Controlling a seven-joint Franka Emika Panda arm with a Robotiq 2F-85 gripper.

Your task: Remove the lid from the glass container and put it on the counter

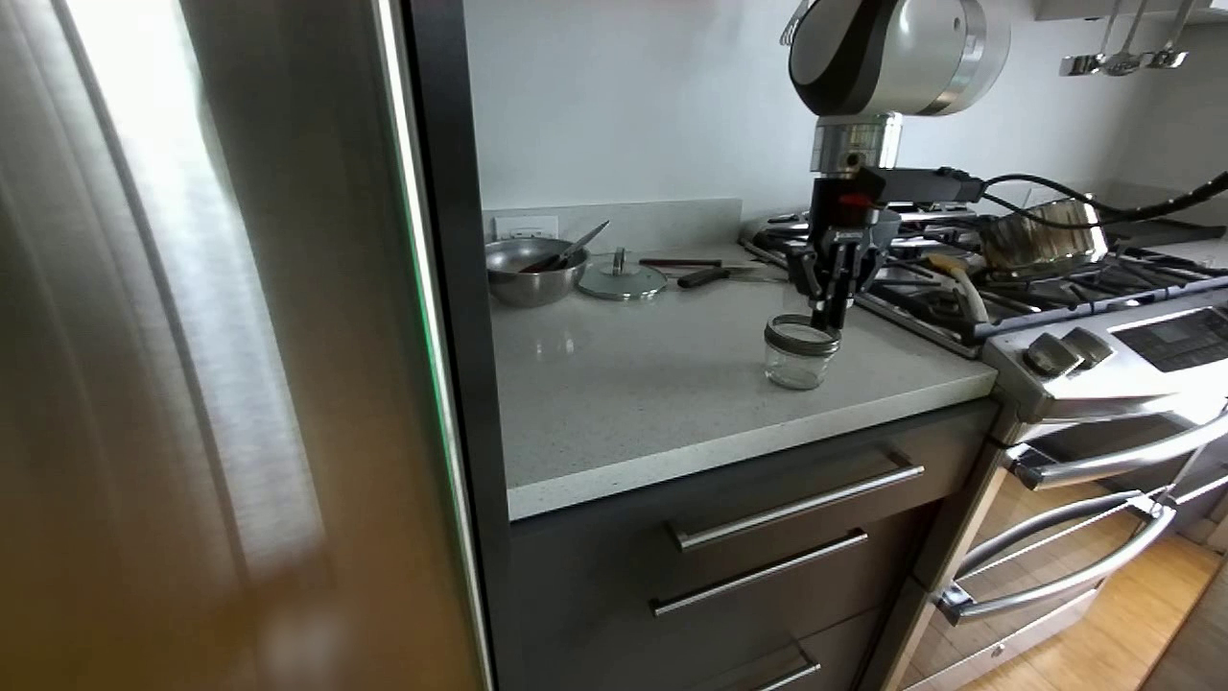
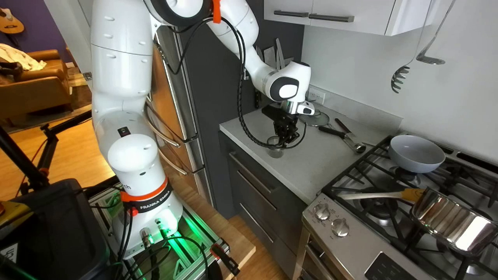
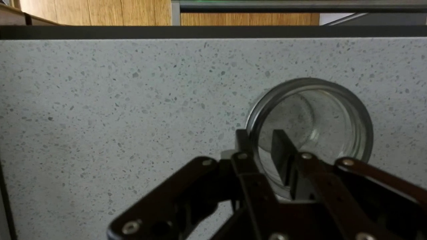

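The jar (image 1: 794,369) stands upright on the counter (image 1: 633,384), near the front edge. The lid (image 1: 798,347) is on top of the jar. It looks like a dark ring, and in the wrist view you can see through its middle, down into the jar.

The gripper (image 3: 260,135) points down at the lid's edge, on the side nearer the stove (image 2: 358,245). Its two fingers (image 3: 280,146) are a little bit apart, with a narrow gap between them. In the wrist view, part of the lid runs across that gap, so one finger is over the jar's inside and one is just past its outside. I cannot tell if the fingers touch the lid.

Farther back on the counter sits a steel bowl (image 1: 528,293), with a long thing (image 1: 585,240) poking out of it. Just beside it lies a big clear cover (image 1: 622,282). Next come two tools (image 1: 703,277) with dark handles. On the stove, a white bowl (image 2: 417,153) sits near a shiny pot (image 2: 459,221).
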